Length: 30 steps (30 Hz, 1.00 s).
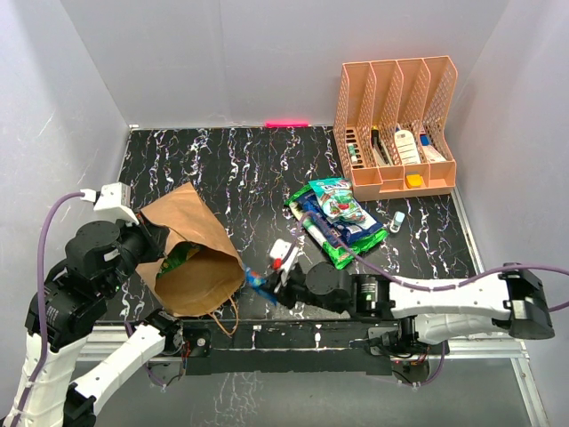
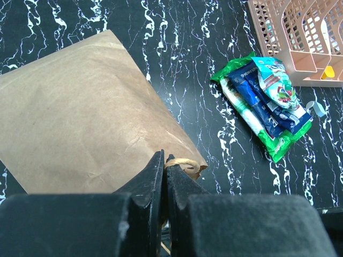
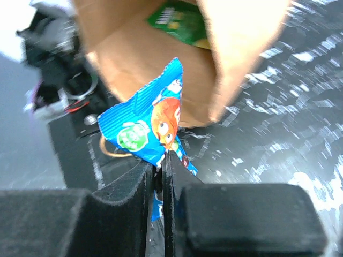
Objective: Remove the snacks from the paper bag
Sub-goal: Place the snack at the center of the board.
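Right gripper (image 1: pixel 265 285), low centre from above, clamps a blue packet (image 1: pixel 256 280) beside the bag (image 1: pixel 204 271); left gripper (image 1: pixel 160 242) pinches the bag's handle. Left wrist: jaws together on that handle, snack pile (image 2: pixel 262 101) upper right. Right wrist: packet (image 3: pixel 150 126) clamped, bag (image 3: pixel 134 59) behind.

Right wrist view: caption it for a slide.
Right jaws shut on a blue packet before the paper bag, green packet inside.

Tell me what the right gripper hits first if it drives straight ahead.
Probably the paper bag, whose open mouth lies ahead of the right gripper; the blue packet it grips would touch first.
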Motion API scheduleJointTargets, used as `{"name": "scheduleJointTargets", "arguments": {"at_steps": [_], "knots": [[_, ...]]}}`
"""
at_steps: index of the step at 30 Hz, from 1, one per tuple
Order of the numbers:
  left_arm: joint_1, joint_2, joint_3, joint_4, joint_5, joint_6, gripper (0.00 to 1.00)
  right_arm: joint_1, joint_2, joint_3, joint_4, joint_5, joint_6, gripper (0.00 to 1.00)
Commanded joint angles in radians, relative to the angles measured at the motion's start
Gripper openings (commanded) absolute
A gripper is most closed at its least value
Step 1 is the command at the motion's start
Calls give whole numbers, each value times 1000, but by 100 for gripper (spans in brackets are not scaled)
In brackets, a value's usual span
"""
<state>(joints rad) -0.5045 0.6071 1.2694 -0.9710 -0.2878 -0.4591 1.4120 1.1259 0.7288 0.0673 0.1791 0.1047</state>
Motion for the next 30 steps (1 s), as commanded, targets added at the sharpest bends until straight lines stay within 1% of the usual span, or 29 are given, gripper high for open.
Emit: {"name": "scheduleJointTargets", "arguments": {"at_steps": [1,3,5,11,16,18,21,25,30], "knots": [[-3,-5,4,19,-24,20,0,-37,-96,-18,-87,416,276,10],[-3,-6,5,19,-27,20,0,-63,-127,-19,-133,509,355,9],[-3,-4,5,19,-26,20,0,-113,-151,-13,-191,553,467,8],[-3,5,14,22,-19,20,0,-364,-191,20,-434,494,871,7],[-4,2,12,17,-24,20,0,-493,-257,-10,-476,491,1066,7],[-3,3,12,18,-17,20,0,-571,-275,-26,-477,460,1154,7],[-2,8,22,13,-14,20,0,-685,-276,-39,-466,398,1239,7],[-3,10,31,7,-20,20,0,-837,-235,-27,-463,282,1279,7],[-3,6,35,-1,-24,21,0,-1019,-121,-17,-432,97,1314,7]]}}
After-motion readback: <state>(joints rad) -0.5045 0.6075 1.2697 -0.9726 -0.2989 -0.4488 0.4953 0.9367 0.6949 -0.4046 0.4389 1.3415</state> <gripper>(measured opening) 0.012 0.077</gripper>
